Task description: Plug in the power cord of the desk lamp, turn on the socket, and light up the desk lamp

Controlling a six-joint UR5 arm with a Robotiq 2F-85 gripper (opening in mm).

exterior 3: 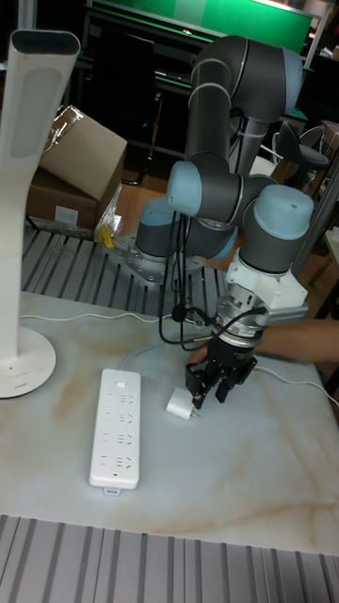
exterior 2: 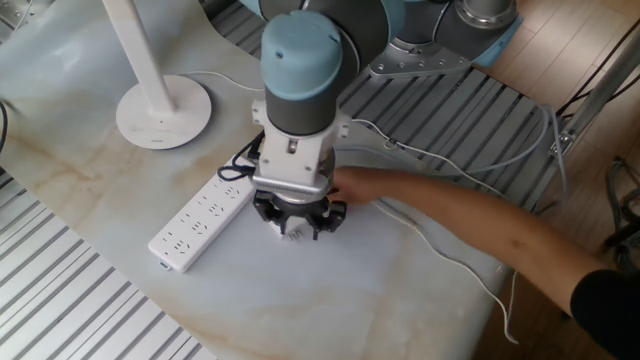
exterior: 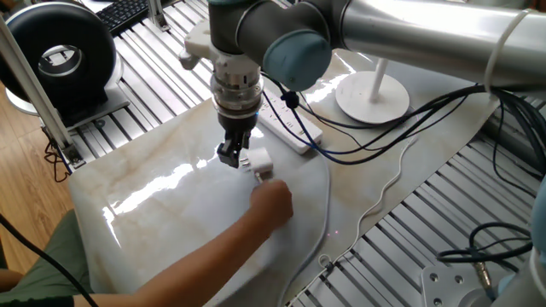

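Plug end of the power cord [exterior 3: 179, 406], a small boxy white adapter, sits on the pale marble surface [exterior: 153, 213] near the middle of each picture, and we see it best in the tall fixed view, just left of the pincer [exterior 3: 217, 384]. In one fixed view the same plug [exterior: 259, 162] lies immediately right of the pincer [exterior: 230, 154], touching or almost touching the black fingers; we cannot tell which. The pincer hangs low over the surface with its fingers a little apart, and nothing appears clamped between them, though we cannot say exactly how wide it stands. A person's hand [exterior: 271, 203] reaches in from the lower left of that view, its fingertips at the plug. In the other fixed view the arm comes from the right, and the hand [exterior 2: 360, 187] rests right beside the pincer [exterior 2: 297, 217], which hides most of the plug.

Left of the plug in the tall view lies the socket [exterior 3: 115, 428], flat on the surface, near but apart from it. Farther left stands the desk lamp [exterior 3: 25, 217], its round base at the frame's left edge. In the upper left of one fixed view we see a black round fan [exterior: 58, 55].
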